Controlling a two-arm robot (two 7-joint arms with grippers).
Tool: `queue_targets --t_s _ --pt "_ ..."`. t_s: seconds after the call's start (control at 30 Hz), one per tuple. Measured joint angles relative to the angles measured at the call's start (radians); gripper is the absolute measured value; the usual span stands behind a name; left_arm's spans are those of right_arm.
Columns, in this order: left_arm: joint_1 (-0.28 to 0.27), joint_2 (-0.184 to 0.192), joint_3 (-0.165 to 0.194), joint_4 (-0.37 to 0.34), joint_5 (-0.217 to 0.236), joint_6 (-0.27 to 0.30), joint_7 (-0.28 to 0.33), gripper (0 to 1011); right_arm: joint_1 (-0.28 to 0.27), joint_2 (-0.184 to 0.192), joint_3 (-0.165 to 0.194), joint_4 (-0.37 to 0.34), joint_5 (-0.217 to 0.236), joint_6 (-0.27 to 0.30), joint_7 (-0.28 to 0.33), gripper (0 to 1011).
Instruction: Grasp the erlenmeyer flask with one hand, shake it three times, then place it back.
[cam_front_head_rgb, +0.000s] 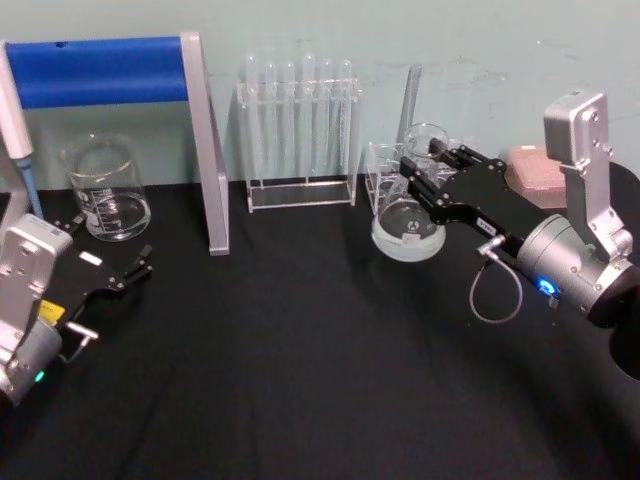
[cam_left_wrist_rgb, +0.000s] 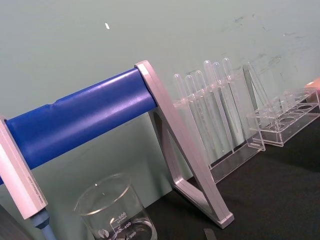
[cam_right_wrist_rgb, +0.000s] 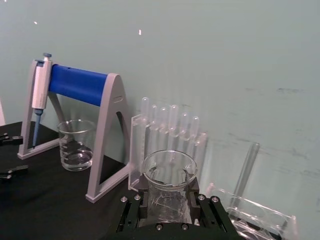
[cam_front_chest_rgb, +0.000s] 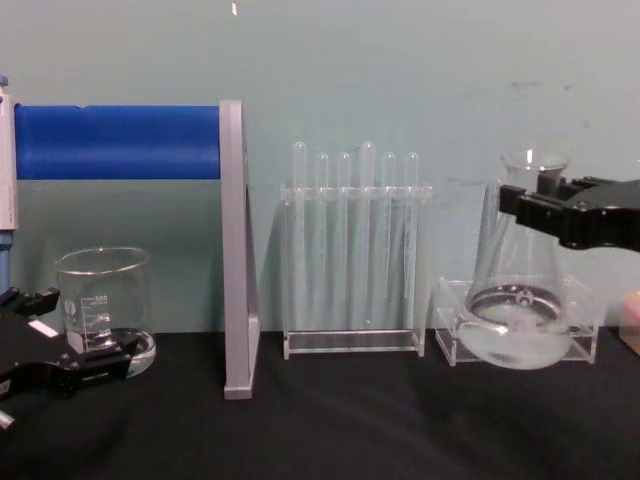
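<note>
Nearest, the left gripper (cam_front_head_rgb: 110, 246) lay parked, jaws apart, near left. Far right, the right gripper (cam_front_head_rgb: 428, 170) clamped the tilted clear glass erlenmeyer flask (cam_front_head_rgb: 406, 226) by its neck: judged fragile, slippery and light, best held under the flared rim.

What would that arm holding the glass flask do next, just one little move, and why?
Most likely a short sideways swing to shake it. The right gripper is shut on the neck of the flask, which hangs tilted, its base off the black table. How many shakes are done I cannot tell. The left gripper rests open near the beaker.
</note>
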Motion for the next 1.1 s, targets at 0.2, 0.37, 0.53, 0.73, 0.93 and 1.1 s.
queue_targets --t_s 0.2,0.37,0.53,0.73,0.93,1.1 --pt "0.000 0.000 0.000 0.000 0.000 0.000 0.000 1001 -0.002 -0.009 0.014 0.004 -0.007 0.001 0.001 447" --pt "0.000 0.000 0.000 0.000 0.000 0.000 0.000 1001 -0.008 -0.017 0.011 -0.002 -0.008 0.005 0.017 447" --pt "0.000 0.000 0.000 0.000 0.000 0.000 0.000 1001 -0.012 -0.022 -0.001 -0.012 -0.005 0.009 0.033 447" --pt "0.000 0.000 0.000 0.000 0.000 0.000 0.000 1001 -0.018 -0.025 -0.021 -0.026 0.002 0.013 0.054 447" --pt "0.000 0.000 0.000 0.000 0.000 0.000 0.000 1001 -0.022 -0.025 -0.048 -0.041 0.010 0.016 0.074 447" --pt "0.000 0.000 0.000 0.000 0.000 0.000 0.000 1001 -0.024 -0.023 -0.066 -0.048 0.015 0.016 0.082 447"
